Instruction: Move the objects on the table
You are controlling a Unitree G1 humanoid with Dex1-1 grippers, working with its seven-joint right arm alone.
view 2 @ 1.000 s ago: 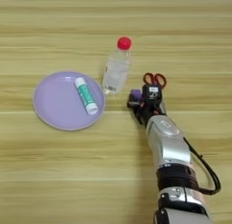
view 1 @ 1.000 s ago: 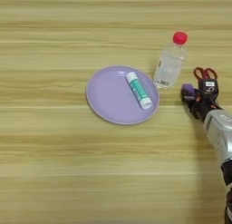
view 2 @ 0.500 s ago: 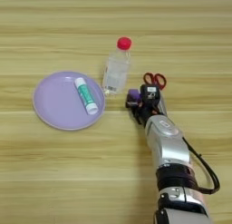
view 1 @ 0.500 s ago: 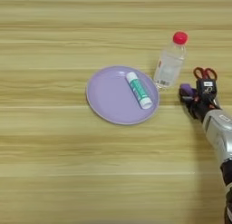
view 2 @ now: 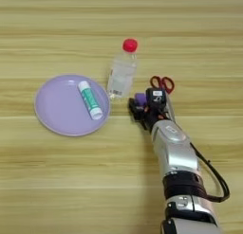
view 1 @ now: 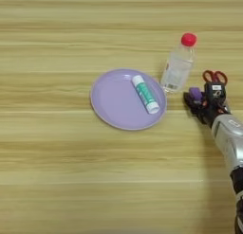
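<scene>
Moved: right gripper with small purple rectangular block shifted slightly left toward the plate.
Left eye: white tube with green label lies on round lilac plate; clear plastic bottle with red cap upright just right of plate.
Right eye: black fingers open around the block; red-handled scissors behind; light wooden table.

Inspector A: Any legible marking on the white tube with green label lying in the round lilac plate?

Inspector B: None. The label shows as a green band only; print too small to read. A small white tag on the gripper, right of the plate, is equally unreadable.
</scene>
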